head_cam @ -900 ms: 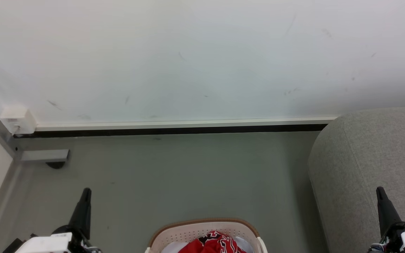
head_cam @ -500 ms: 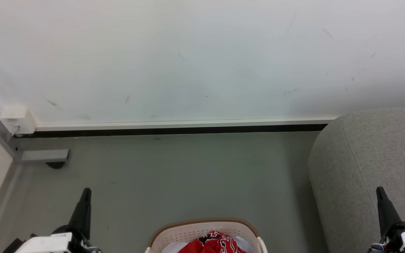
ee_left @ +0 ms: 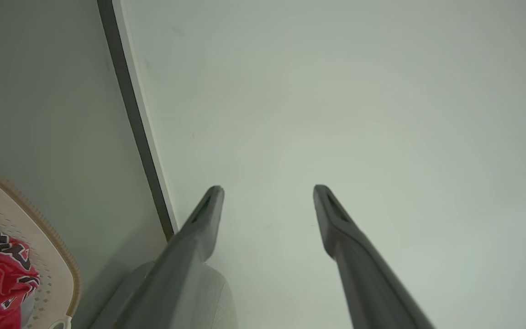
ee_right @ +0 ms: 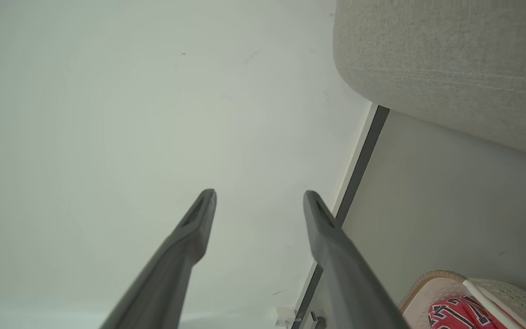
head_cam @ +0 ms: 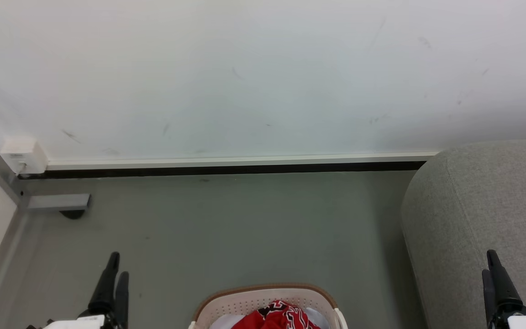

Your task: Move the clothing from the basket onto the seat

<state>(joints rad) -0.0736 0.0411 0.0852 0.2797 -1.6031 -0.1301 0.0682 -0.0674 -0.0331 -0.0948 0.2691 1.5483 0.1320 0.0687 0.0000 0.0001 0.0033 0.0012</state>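
The red clothing (head_cam: 277, 317) lies heaped in the basket (head_cam: 263, 296), which stands on the floor (head_cam: 244, 228) just before me. The grey seat (head_cam: 482, 201) is to my right, near the basket. My left gripper (head_cam: 119, 264) and right gripper (head_cam: 487, 262) hover on either side, fingers spread, holding nothing.

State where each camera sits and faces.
Head view: on the head, facing forward-down at wall, floor, basket; left gripper and right gripper at bottom corners.
Left wrist view: on that wrist, along its spread jaws, toward the wall.
Right wrist view: likewise, toward wall and seat.
All share the basket with clothing.
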